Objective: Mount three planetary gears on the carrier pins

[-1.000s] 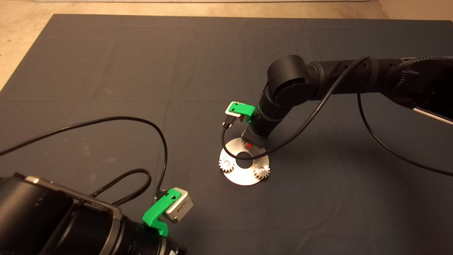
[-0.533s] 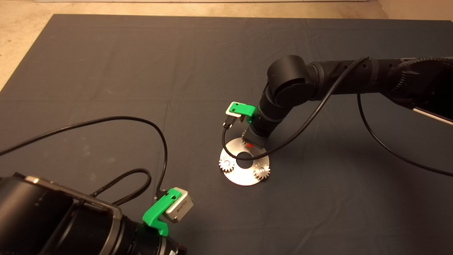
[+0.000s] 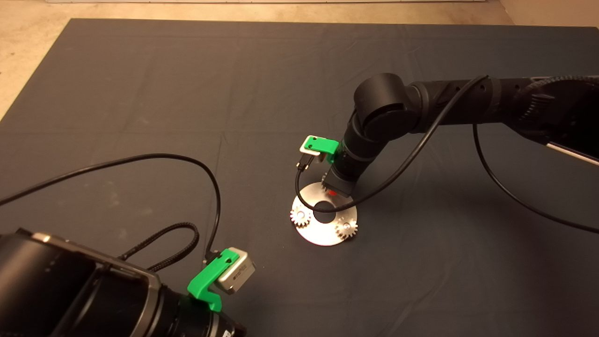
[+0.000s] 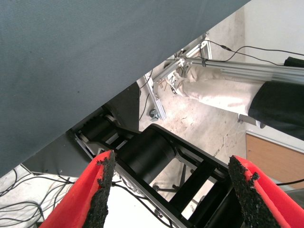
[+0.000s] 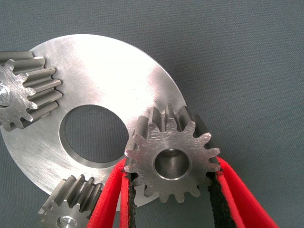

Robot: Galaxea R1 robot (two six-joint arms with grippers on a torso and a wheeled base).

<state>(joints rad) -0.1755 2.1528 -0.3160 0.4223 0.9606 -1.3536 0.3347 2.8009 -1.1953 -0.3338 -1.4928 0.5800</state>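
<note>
Third gear (image 5: pixel 171 161) gripped by right hand (image 5: pixel 171 190), over disc (image 5: pixel 114 71)

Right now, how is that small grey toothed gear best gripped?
By its toothed rim, on two opposite sides, from above. The small grey metal gear lies flat with its hole up, and the right gripper pinches it just so, leaving the hole free above the shiny silver disc.

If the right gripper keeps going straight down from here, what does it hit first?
Most likely the disc: the right gripper is shut on the third gear, directly above the disc's rim. No pin clearly shows through the gear's hole, and depth is unclear.
</note>
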